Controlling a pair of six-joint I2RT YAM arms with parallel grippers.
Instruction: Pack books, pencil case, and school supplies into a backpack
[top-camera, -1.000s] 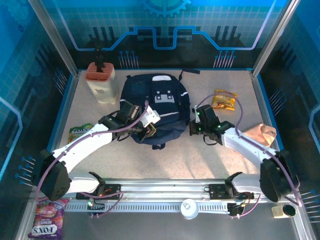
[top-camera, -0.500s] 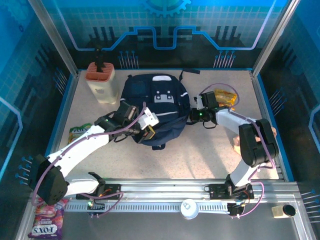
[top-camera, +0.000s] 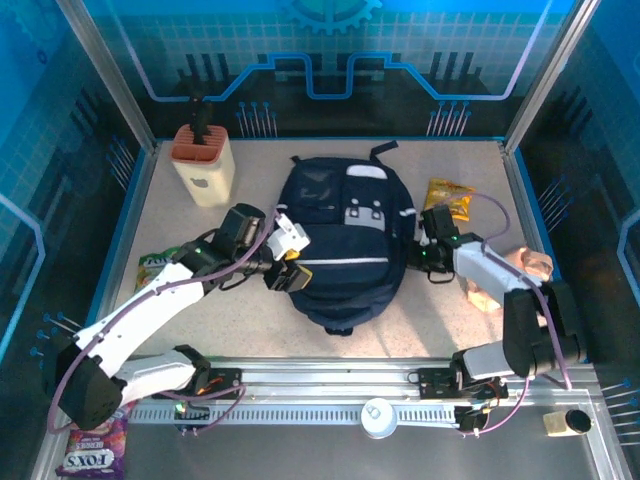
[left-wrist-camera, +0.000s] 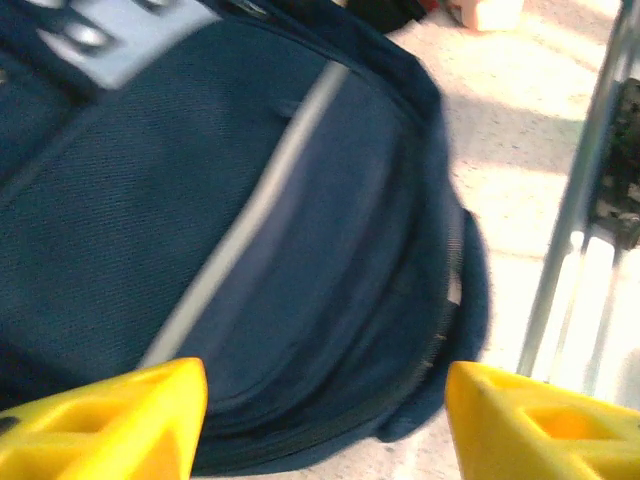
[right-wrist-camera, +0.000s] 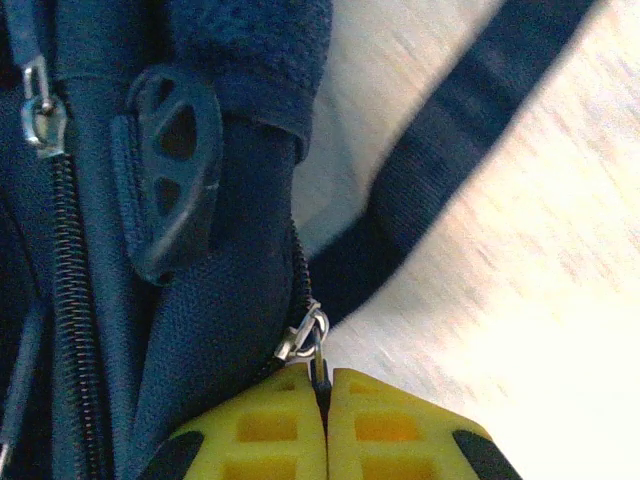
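Top external: finds backpack (top-camera: 345, 245) lying flat between the grippers. Pinches zip pull (right-wrist-camera: 305, 338) at backpack's right edge with right gripper (right-wrist-camera: 325, 395), jaws shut on it. Hovers left gripper (left-wrist-camera: 320, 385) wide open, empty, at backpack's left. Expect soft, limp fabric; take hold at zip pull only.

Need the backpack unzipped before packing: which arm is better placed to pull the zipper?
Right. The right gripper is shut on the zipper pull at the backpack's side; the left gripper is open and holds nothing.
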